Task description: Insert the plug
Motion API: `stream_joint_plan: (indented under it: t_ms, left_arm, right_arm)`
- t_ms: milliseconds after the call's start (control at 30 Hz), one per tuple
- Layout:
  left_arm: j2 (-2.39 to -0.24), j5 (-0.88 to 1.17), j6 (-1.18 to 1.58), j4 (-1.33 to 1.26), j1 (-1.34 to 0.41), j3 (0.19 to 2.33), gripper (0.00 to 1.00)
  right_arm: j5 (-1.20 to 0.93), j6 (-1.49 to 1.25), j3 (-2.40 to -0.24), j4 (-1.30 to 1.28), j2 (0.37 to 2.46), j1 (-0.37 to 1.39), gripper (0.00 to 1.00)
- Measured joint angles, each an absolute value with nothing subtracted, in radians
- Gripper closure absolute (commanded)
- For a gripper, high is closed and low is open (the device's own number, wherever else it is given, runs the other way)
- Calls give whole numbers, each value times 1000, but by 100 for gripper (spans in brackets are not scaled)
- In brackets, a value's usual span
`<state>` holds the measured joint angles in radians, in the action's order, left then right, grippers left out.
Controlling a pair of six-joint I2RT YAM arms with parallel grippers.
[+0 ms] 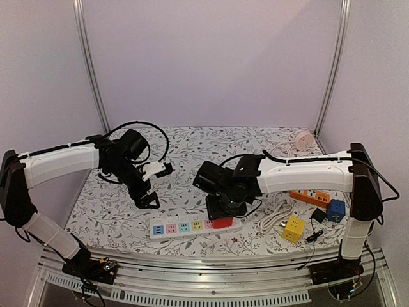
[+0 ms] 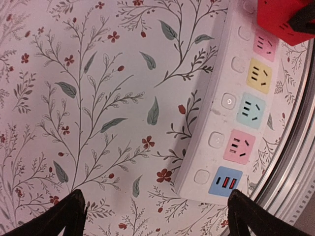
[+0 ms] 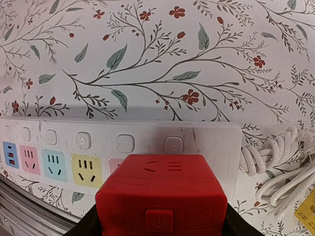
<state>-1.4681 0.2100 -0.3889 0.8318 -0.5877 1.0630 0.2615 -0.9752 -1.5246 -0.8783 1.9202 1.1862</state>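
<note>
A white power strip with pastel sockets lies near the table's front edge. It also shows in the left wrist view and the right wrist view. My right gripper is shut on a red cube plug, which I hold down over the strip's right end, next to a pink socket. I cannot tell whether its pins are in. The red cube also shows in the top view and the left wrist view. My left gripper is open and empty, just above the cloth behind the strip's left end.
A coiled white cable lies right of the strip. Further right are a yellow cube, a blue cube, a small black plug and an orange strip. A pink object sits at the back right.
</note>
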Motion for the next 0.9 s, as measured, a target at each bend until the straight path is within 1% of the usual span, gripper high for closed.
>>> stream_joint_plan:
  t_ms: [333,567,900]
  left_arm:
    - [-1468,210,-390,832,-588,1063,1]
    - [-1468,207,-392,831,-588,1063,1]
    - [-1472,201,-392,832,-588,1063,1]
  right_arm:
    - [259,-952,-1534,-905,1921,1187,100]
    - [275,-905,-1625,-982,1930,1188,100]
    - [278,-884,-1610,-995,1933,1189,100]
